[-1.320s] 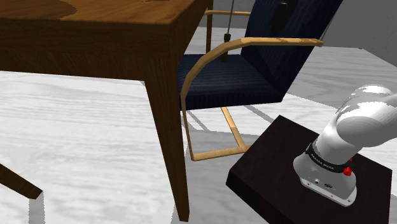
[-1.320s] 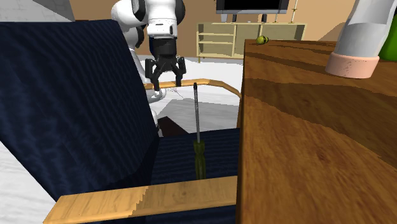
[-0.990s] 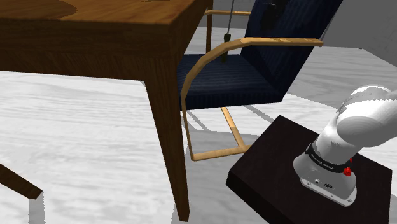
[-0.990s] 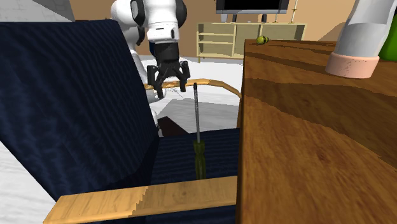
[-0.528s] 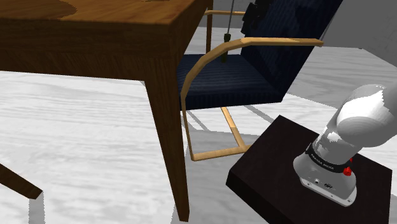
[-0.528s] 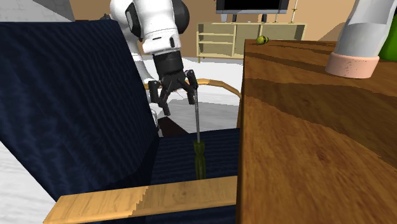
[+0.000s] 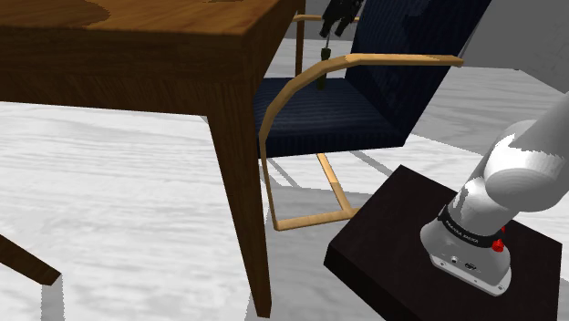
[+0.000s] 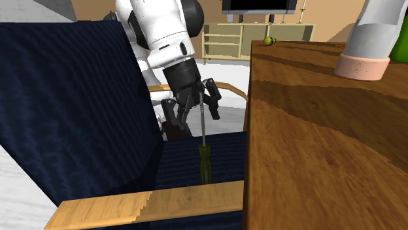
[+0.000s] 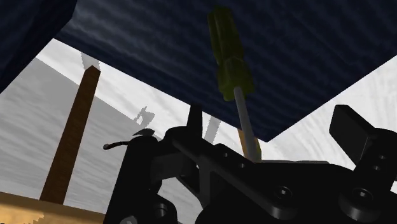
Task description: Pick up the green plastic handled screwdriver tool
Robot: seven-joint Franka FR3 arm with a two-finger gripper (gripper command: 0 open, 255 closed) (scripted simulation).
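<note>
The screwdriver stands upright on the navy chair seat [image 8: 183, 163], its green handle [image 8: 205, 164] down and its thin grey shaft [image 8: 203, 127] pointing up beside the wooden table's edge. In the shoulder view the handle [image 7: 323, 71] looks dark behind the chair's front armrest. My black gripper [image 8: 195, 119] is tilted and open, with the shaft running between its fingers and neither one touching it. In the wrist view the handle [image 9: 229, 57] lies ahead of the gripper [image 9: 273, 130], and the shaft [image 9: 245, 121] passes between the spread fingers. The gripper [image 7: 335, 18] sits at the shoulder view's top edge.
The brown wooden table [image 8: 314, 131] stands right beside the screwdriver. The chair's navy backrest [image 8: 72, 98] and wooden armrests [image 8: 150, 202] enclose the seat. A white object with a pink base [image 8: 366, 46] stands on the table. My dark stand [image 7: 401, 246] rests on the pale floor.
The gripper has swung down and towards the table, tilting as it went. It was beside the shaft's top and now straddles the shaft. The screwdriver has not moved.
</note>
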